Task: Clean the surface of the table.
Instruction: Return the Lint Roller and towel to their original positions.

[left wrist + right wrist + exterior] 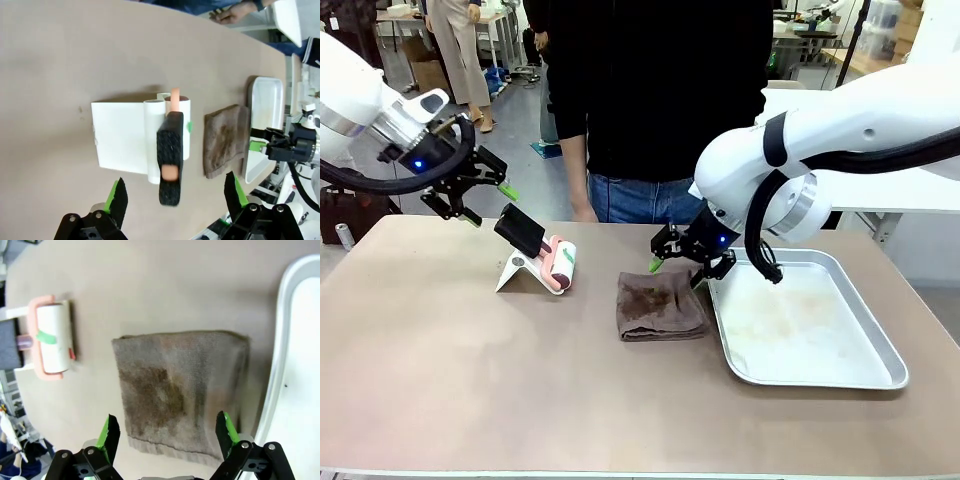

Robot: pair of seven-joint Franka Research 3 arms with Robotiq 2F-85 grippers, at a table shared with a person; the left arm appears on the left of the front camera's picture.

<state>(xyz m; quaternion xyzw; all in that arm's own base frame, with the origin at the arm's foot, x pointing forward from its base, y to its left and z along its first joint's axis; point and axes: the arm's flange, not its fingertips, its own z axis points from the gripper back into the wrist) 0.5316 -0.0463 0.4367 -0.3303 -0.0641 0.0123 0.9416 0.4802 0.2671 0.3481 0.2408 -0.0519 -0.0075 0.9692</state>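
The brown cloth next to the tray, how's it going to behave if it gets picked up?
The brown cloth lies folded flat with soft edges, so it probably droops and unfolds when lifted. It looks light. Its napped weave likely grips rather than slips.

Front view: both grippers open above table, nothing held.

L gripper (485, 203) hangs in air at far-left side, jaws apart, just left of & above lint roller's black handle. Lint roller (548, 255) sits in white stand (517, 273) on tan table (470, 380), handle tilted up toward L gripper, not touching it. R gripper (688, 266) low, jaws spread, right at far edge of folded brown cloth (660, 305); contact unclear. Cloth lies flat mid-table, stained darker in centre, just beside silver metal tray (865, 375) on the R. Person in dark top & jeans (640, 110) stands at far edge.
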